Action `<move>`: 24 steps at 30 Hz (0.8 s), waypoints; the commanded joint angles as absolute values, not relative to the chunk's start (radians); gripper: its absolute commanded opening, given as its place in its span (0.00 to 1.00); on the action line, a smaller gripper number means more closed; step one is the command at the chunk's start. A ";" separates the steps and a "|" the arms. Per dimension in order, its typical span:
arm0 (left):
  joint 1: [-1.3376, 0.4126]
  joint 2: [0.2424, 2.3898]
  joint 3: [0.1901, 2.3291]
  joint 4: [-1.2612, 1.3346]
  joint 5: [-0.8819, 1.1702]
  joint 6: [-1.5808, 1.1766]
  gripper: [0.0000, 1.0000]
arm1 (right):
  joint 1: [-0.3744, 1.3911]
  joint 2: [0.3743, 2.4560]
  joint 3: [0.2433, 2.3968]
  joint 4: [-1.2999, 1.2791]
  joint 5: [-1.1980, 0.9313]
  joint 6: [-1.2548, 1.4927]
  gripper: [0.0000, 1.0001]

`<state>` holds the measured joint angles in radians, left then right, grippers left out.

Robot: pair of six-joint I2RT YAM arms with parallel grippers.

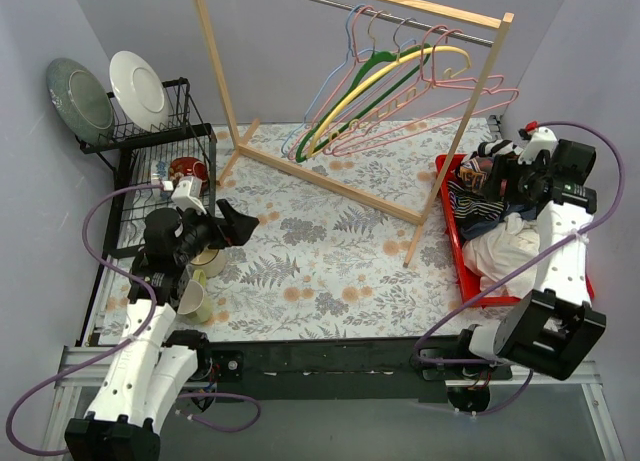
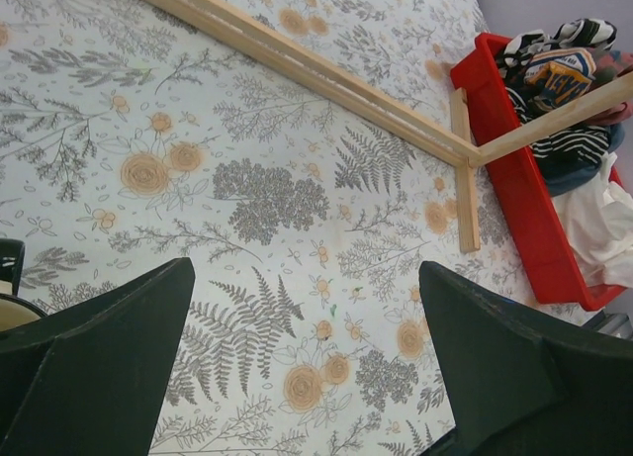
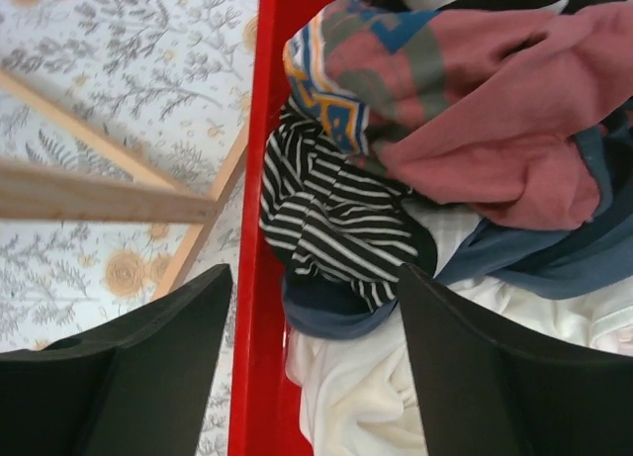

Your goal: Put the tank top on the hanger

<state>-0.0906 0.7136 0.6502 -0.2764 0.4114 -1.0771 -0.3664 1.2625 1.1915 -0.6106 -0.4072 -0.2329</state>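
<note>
The rust-red tank top [image 3: 495, 110] with its blue-white graphic lies crumpled in the red bin [image 3: 259, 228], on top of other clothes. It also shows in the top view [image 1: 478, 176] and in the left wrist view [image 2: 559, 75]. My right gripper [image 3: 316, 347] is open and empty above the bin's left wall, over the striped garment [image 3: 336, 219] and the white cloth [image 3: 376, 397]; in the top view it [image 1: 505, 181] is over the bin. The light-blue wire hanger [image 1: 318, 99] hangs on the rack. My left gripper [image 1: 240, 226] is open and empty above the tablecloth, also seen in its own wrist view [image 2: 307, 357].
A wooden clothes rack [image 1: 330, 176] stands across the back, with pink [image 1: 440, 111], green [image 1: 385, 86] and yellow [image 1: 350, 101] hangers. A black dish rack [image 1: 150, 146] with plates stands at the left. Mugs [image 1: 195, 296] sit by the left arm.
</note>
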 commanded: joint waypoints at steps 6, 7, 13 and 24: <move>-0.143 0.704 0.604 -0.241 0.361 -1.043 0.98 | -0.370 1.468 1.384 -0.430 -0.204 -0.104 0.64; -0.149 0.712 0.606 -0.241 0.357 -1.042 0.98 | -0.370 1.503 1.396 -0.428 -0.198 -0.100 0.59; -0.160 0.736 0.612 -0.241 0.351 -1.035 0.98 | -0.370 1.589 1.454 -0.443 -0.169 -0.092 0.34; -0.160 0.718 0.606 -0.241 0.351 -1.038 0.98 | -0.397 1.361 1.400 -0.388 -0.130 -0.107 0.01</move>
<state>-0.1558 0.7464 0.5987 -0.2539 0.3584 -1.0512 -0.3683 1.5272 1.3842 -0.4667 -0.1627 -0.1001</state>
